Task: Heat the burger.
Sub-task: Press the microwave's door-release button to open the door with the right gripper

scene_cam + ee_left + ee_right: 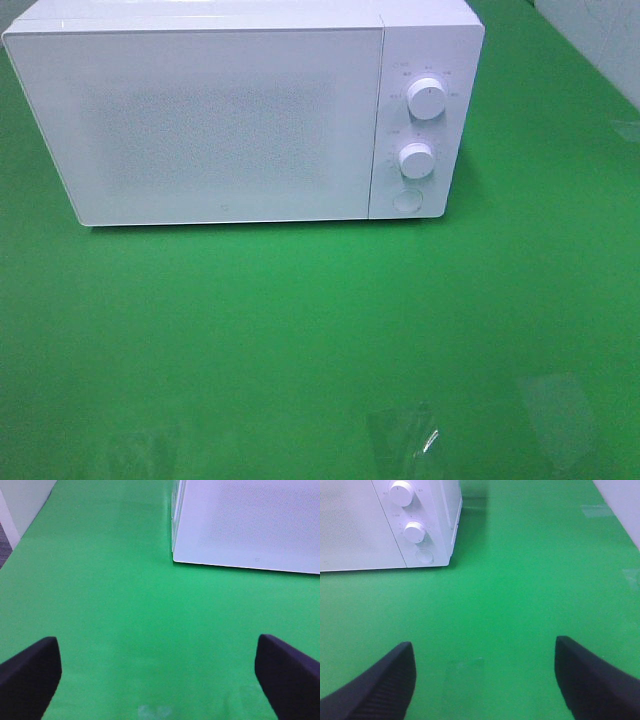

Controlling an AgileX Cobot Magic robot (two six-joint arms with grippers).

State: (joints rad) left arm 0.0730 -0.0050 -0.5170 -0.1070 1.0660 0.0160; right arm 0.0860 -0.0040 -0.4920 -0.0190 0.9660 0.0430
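Observation:
The burger is out of view in every frame. A white microwave [230, 120] stands at the back of the green table with its door shut; two white knobs [427, 98] and a round button [406, 201] sit on its right panel. My left gripper [157, 672] hovers open over bare green surface, short of the microwave's left front corner [175, 557]. My right gripper [485, 675] is open too, over green surface in front of the microwave's knob panel [415, 530]. Neither gripper shows in the exterior high view. Nothing lies between either pair of fingers.
Patches of clear tape [400, 435] stick to the green cloth near the front edge. A pale wall edge [20, 505] borders the table on the left, and a white surface [620, 500] borders it on the right.

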